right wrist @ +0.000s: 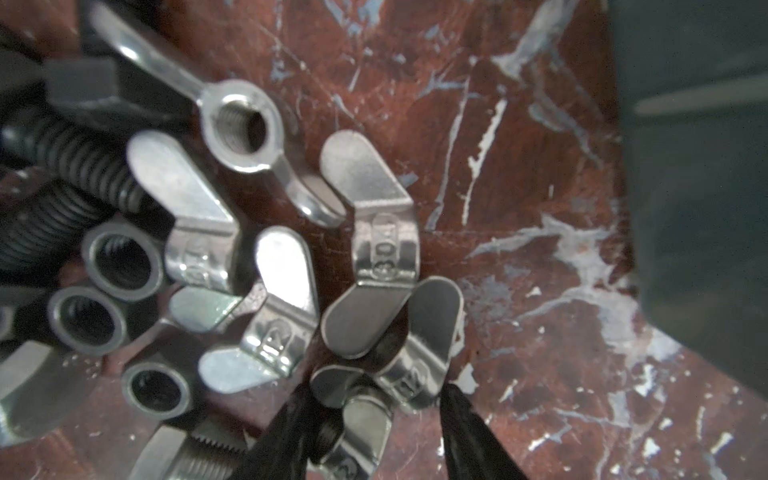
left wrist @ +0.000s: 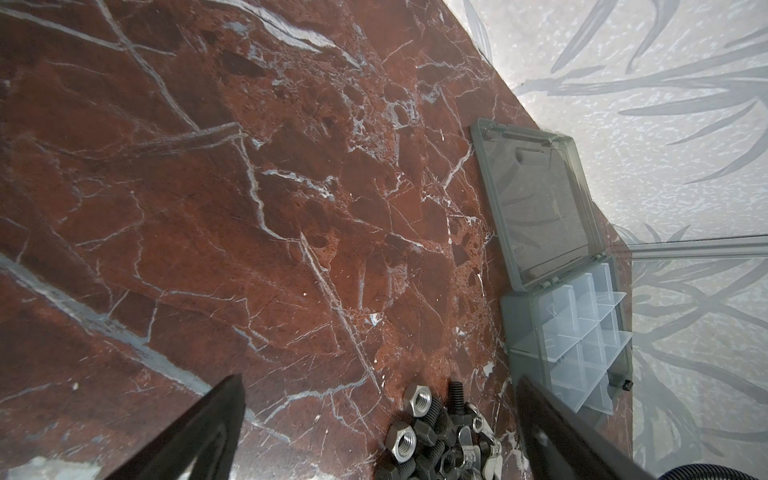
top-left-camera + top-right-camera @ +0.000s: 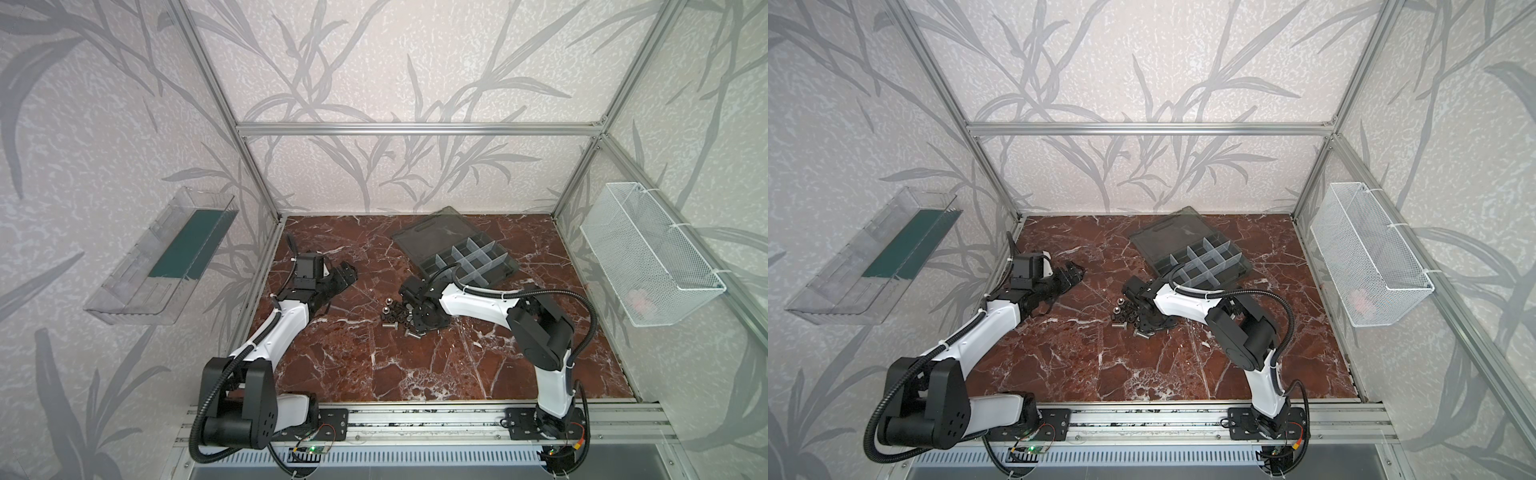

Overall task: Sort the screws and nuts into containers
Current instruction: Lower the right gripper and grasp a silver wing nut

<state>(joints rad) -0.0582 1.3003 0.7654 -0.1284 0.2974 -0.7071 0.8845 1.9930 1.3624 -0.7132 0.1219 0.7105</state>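
Right pincer (image 1: 374, 395): down on the heap, black tips set either side of a silver wing nut (image 1: 411, 374). The gap is narrow, and I cannot tell whether they press on it. More wing nuts lie touching it, with dark hex nuts (image 1: 122, 266) and black screws (image 1: 75, 158) just beyond, all packed close together. In both top views this pincer (image 3: 411, 321) (image 3: 1144, 322) stands over the right edge of the same heap, near the middle of the desk (image 3: 374, 365) (image 3: 1100, 365). The nuts (image 3: 388, 311) (image 3: 1121, 311) are on the far side and a silver screw (image 3: 388, 327) (image 3: 1119, 327) on the near side. Left pincer (image 2: 380, 377): fully spread, holding nothing, raised above the desk. The heap shows between its tips in the wrist view, nuts (image 2: 417, 401) foremost. In both top views it (image 3: 347, 274) (image 3: 1073, 272) is well apart from the heap, to the left and further back. Box (image 3: 508, 259) (image 3: 1241, 257) (image 2: 523, 324): smoky grey, on the desk beyond the right arm, near the back wall. Its containers (image 3: 465, 259) (image 3: 1200, 257) (image 2: 582, 316) are parted by pale dividers. The lid (image 3: 432, 235) (image 3: 1167, 237) (image 2: 540, 208) is swung open and lies flat behind them. Wall tray (image 3: 158, 257) on the left wall, wire basket (image 3: 648, 257) on the right wall.
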